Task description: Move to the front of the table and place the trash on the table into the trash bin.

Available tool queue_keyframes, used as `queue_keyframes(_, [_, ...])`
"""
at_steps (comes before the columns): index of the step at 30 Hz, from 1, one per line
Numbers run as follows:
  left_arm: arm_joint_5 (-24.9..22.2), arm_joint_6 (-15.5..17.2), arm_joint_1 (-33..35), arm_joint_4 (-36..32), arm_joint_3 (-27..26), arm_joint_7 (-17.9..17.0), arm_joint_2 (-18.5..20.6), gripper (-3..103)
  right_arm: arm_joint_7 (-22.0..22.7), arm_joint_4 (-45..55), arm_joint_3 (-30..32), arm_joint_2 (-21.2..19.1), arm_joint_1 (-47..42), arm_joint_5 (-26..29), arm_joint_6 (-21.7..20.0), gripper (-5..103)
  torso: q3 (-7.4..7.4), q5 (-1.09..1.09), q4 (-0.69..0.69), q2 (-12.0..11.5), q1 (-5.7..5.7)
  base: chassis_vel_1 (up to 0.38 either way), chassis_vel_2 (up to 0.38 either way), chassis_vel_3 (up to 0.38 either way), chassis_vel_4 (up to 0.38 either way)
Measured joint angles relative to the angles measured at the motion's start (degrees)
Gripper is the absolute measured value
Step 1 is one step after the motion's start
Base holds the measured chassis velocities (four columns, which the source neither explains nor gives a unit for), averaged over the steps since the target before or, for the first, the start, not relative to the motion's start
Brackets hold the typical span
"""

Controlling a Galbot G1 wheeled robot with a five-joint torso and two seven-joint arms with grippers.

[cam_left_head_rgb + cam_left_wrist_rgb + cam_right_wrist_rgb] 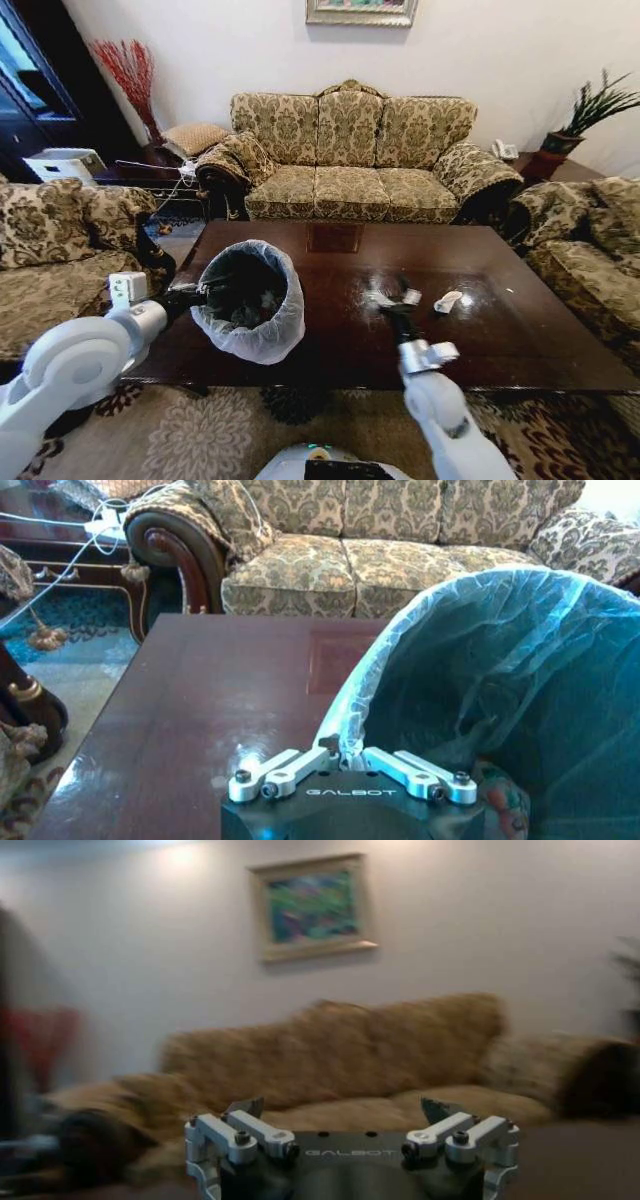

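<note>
The trash bin [262, 338] stands on the left part of the dark-brown table [340, 355], its white bag folded over the rim. My left gripper [203, 291] is shut on the near-left rim of the trash bin [520, 675], pinching the bag edge at the left gripper [341, 754]. Trash lies inside the bin, including a colourful wrapper [503, 799]. A crumpled white paper [448, 301] rests on the table right of centre. My right gripper [394, 297] hovers just left of that paper. In the right wrist view the right gripper [345, 1108] is open, level and holding nothing.
A patterned three-seat sofa [350, 160] stands behind the table, with armchairs at the left [60, 250] and right [590, 250]. A side table with cables [70, 547] sits at the far left corner. A patterned rug [200, 440] lies under the table's front edge.
</note>
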Motion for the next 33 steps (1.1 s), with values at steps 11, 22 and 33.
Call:
queue_keyframes(11, [0.12,-0.24,-0.03,-0.75,0.02,0.03,-0.76,0,-7.2,-15.29,4.44,-1.46,0.32,5.98,5.25,100,0.01,0.05,-0.01,-0.01,0.0,-0.197,-0.199,0.192,0.198])
queue_keyframes(22, [1.54,-0.41,0.29,-0.78,0.63,0.39,-2.63,0,-11.67,-30.49,2.78,-5.0,10.44,4.38,3.03,100,0.01,-0.03,0.05,-0.01,0.01,-0.006,-0.008,0.011,0.02])
queue_keyframes(33, [2.52,-0.63,0.04,0.5,1.62,1.45,-3.11,0,-8.96,-36.68,0.62,-6.05,18.39,4.22,-1.55,100,0.01,0.0,-0.01,-0.01,0.01,0.007,-0.003,0.0,-0.003])
